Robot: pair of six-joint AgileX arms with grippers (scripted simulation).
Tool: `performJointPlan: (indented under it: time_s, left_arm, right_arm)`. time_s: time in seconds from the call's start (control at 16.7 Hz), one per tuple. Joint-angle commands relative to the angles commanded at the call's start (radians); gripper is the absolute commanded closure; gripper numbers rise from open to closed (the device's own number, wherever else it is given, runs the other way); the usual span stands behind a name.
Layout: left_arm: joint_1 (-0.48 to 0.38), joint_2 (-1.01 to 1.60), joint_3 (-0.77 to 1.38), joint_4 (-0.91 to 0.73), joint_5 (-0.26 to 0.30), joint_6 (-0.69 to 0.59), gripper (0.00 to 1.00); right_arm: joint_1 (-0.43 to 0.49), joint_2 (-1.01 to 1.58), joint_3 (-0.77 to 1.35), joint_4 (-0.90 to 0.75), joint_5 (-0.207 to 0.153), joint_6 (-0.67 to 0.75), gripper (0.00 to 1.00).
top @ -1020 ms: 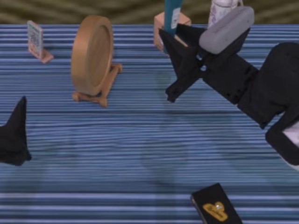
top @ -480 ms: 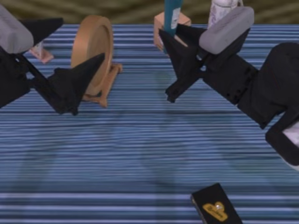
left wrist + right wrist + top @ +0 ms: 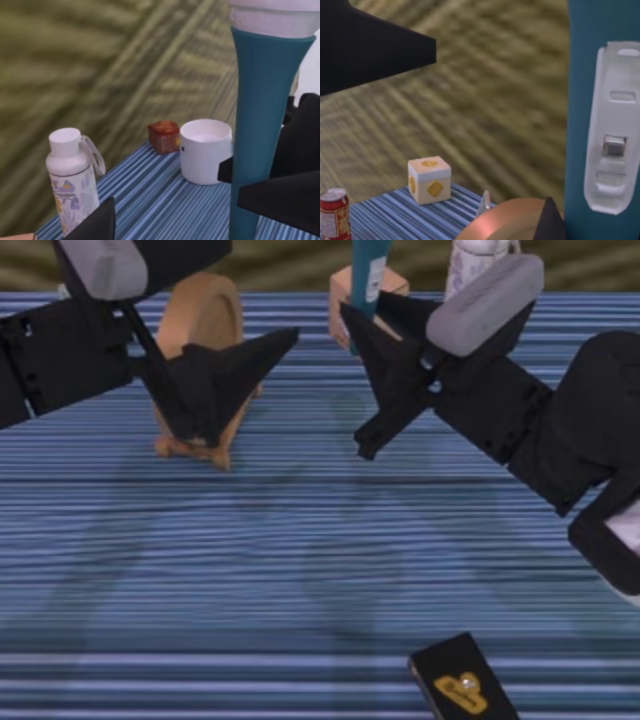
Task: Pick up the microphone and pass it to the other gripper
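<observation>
**Microphone held up high, partly cut off**

We see only part of the microphone (image 3: 367, 275) from above: its teal handle runs off the top edge near the far side of the table, so its head is cut off. Our right gripper (image 3: 362, 380) has its two fingers clamped on the handle, one finger on each side. The left wrist view shows the handle (image 3: 260, 125) standing upright, with just the bottom of the white head. The right wrist view shows the white mark (image 3: 612, 130) on the handle very close.

Our left gripper (image 3: 235, 390) is on the left part of the table with its two fingers spread apart, well apart from the microphone. It hides part of the round wooden disc (image 3: 205, 320) on its stand.

We count one white bottle (image 3: 75, 182), one white cup (image 3: 206, 150), one small red-brown block (image 3: 164, 136), one white cube (image 3: 429, 180), one red can (image 3: 334, 212) and one black box (image 3: 462, 680), cut off at the near edge
</observation>
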Motion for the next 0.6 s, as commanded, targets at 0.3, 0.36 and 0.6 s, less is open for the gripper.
performJointPlan:
  time_s: [0.3,0.36,0.6]
  left_arm:
    - [-0.007,0.013,0.010,0.002,-0.010,-0.001,0.00]
    - [-0.022,0.035,0.028,0.008,-0.023,-0.001,0.00]
    - [-0.114,0.177,0.140,0.043,-0.111,-0.006,0.00]
  right_arm:
    - [0.000,0.000,0.000,0.000,0.000,0.000,1.00]
    - [0.000,0.000,0.000,0.000,0.000,0.000,1.00]
    - [0.000,0.000,0.000,0.000,0.000,0.000,1.00]
